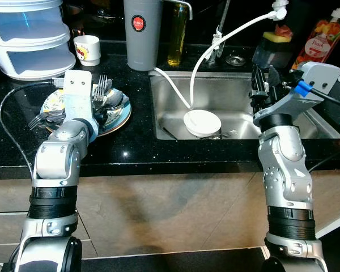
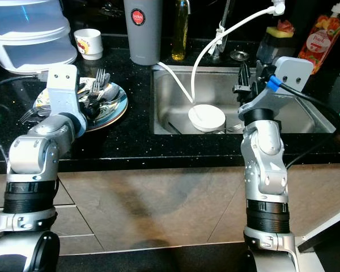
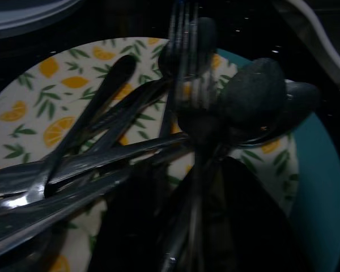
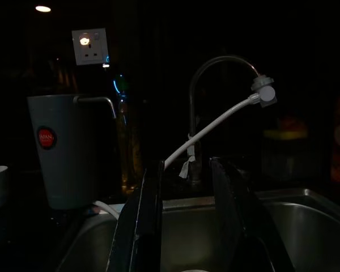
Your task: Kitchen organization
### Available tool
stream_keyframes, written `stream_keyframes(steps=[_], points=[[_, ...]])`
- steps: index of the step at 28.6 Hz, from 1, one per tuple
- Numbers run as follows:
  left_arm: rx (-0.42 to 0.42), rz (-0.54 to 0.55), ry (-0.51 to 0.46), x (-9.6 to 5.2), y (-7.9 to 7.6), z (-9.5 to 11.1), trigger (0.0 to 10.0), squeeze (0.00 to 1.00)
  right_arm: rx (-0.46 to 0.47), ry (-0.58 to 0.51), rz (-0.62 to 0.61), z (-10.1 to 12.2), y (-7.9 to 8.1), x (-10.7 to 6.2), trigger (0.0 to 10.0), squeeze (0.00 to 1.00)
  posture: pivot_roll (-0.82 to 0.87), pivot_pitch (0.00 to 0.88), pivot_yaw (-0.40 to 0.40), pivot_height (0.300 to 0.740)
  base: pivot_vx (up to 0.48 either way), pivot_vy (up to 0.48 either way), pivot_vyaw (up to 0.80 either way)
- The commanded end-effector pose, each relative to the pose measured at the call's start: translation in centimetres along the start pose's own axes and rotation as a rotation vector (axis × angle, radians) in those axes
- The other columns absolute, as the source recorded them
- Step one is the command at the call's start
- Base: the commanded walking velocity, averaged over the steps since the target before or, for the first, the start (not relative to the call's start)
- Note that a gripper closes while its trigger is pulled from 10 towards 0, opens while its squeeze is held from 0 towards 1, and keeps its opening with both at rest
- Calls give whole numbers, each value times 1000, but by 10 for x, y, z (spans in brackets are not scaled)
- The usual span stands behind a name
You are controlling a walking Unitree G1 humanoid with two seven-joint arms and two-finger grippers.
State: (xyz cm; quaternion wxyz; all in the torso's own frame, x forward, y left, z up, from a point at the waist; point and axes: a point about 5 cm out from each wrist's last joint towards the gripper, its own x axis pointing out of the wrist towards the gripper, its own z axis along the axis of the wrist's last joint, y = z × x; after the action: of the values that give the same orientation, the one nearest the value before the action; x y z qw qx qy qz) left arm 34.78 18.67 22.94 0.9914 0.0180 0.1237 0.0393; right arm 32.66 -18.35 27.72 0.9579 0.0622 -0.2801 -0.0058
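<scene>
**Cutlery plate left of the sink**

Head views: your left gripper (image 1: 100, 107) sits over the plate (image 1: 120, 116) of forks and spoons (image 1: 103, 90), left of the steel sink (image 1: 175, 122); its finger state is unclear. A white bowl (image 1: 202, 122) lies inside.

Left wrist: dark, blurred cutlery on orange-patterned plate.

Right wrist: right gripper (image 4: 187, 226) fingers apart above the sink.

Wall socket (image 4: 90, 46) (lit) behind tap; brown cabinet fronts (image 1: 170, 209).

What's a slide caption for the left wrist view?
Left pincer among forks and spoons piled on an orange-patterned plate.
</scene>
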Motion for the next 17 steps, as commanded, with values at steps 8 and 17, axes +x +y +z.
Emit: stream_keyframes(steps=[8, 17], points=[[168, 132, 106, 8, 13, -30, 0, 0, 8, -13, 1, 2, 0, 2, 10000, 0, 74, 4, -46, 740, 0, 0, 0], [44, 99, -271, -4, 2, 29, 10000, 0, 5, -15, 0, 3, -1, 3, 10000, 0, 69, 2, -52, 740, 0, 0, 0]])
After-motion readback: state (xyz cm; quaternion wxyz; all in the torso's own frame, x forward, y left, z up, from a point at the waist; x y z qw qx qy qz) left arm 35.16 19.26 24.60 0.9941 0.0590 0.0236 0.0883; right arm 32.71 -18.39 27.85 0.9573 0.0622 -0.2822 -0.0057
